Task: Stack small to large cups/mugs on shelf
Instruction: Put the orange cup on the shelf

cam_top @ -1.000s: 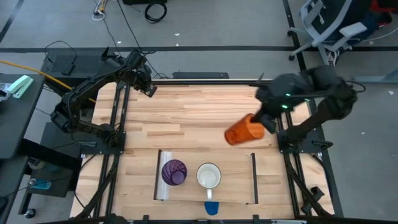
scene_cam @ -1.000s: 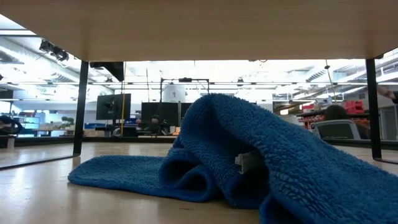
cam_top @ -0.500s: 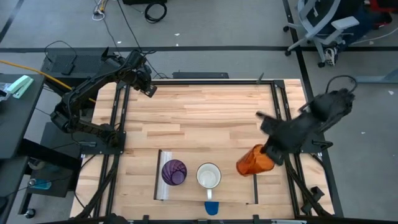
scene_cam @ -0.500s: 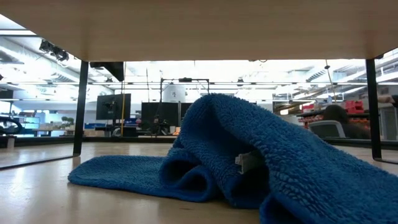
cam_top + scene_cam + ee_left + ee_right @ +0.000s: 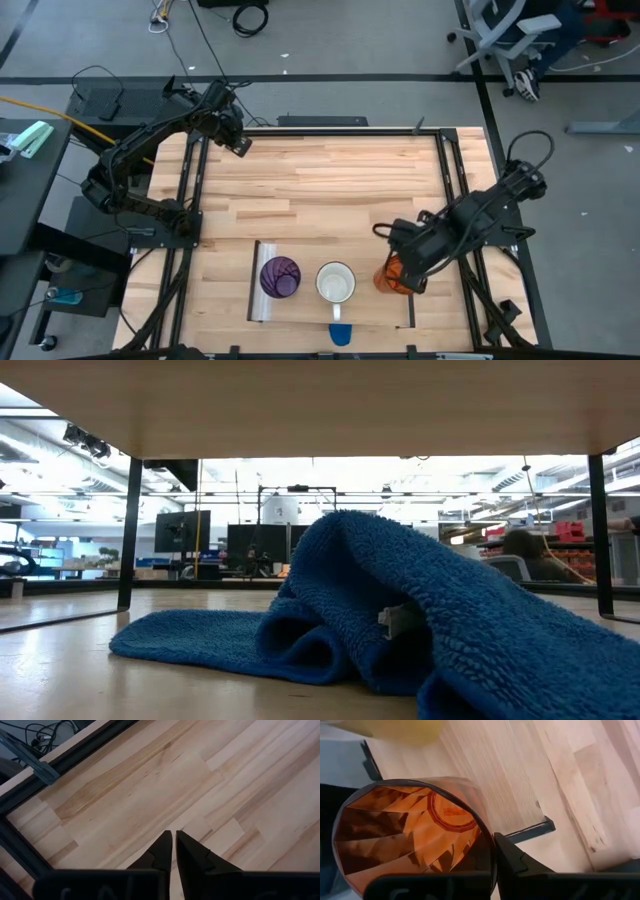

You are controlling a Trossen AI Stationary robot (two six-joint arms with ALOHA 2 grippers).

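Observation:
The translucent orange tumbler [image 5: 384, 279] is in my right gripper [image 5: 402, 268] over the right end of the pale shelf [image 5: 310, 250], beside its thin dark rail [image 5: 408, 300]. The right wrist view looks into the tumbler's mouth [image 5: 415, 835]. The purple tumbler [image 5: 279, 277] stands on its base at the shelf's left end by the metal strip [image 5: 257, 290]. The white mug [image 5: 336, 284] stands on its base mid-shelf. My left gripper [image 5: 241, 144] waits shut over the table's far left corner, its fingers together in the left wrist view [image 5: 173, 847]. My right gripper holds the orange tumbler by its wall at the rim [image 5: 489, 845]. One finger [image 5: 512, 860] lies outside the wall; the other is hidden by the tumbler. The fingers come from above, slanting in from the table's right. Whether its base touches the shelf, I cannot tell.
The slatted wooden tabletop [image 5: 320, 190] lies bare between the arms, with dark frame rails [image 5: 190, 200] along both sides. A blue towel [image 5: 400, 620] fills the low view, and a blue piece [image 5: 340, 333] shows at the table's near edge below the mug.
My right gripper has carried the orange tumbler from the table's right middle toward the near edge, to the shelf's right end. The tumbler, which lay tilted on its side in the hold, has turned nearly upright, mouth up.

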